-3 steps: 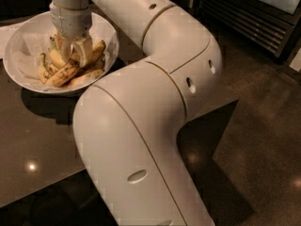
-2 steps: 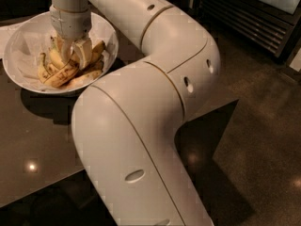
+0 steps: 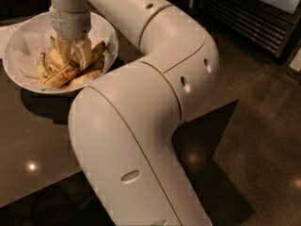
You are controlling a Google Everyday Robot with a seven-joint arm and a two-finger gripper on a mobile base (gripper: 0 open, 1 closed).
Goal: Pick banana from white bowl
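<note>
The white bowl (image 3: 19,46) stands at the far left of the dark table, with a crinkled whitish lining. Several bananas lie heaped in it. The long speckled banana (image 3: 60,77) curves along the front of the heap. My gripper (image 3: 75,59) points straight down from its grey wrist into the middle of the heap, right above and touching the bananas. The wrist and arm hide the bowl's back right part.
A plumper banana (image 3: 97,50) and a short green-stemmed one (image 3: 42,62) lie beside the gripper. My bulky white arm (image 3: 141,107) fills the middle of the view. The dark glossy table (image 3: 33,140) ends at the right; a slatted dark cabinet (image 3: 254,18) stands beyond the floor.
</note>
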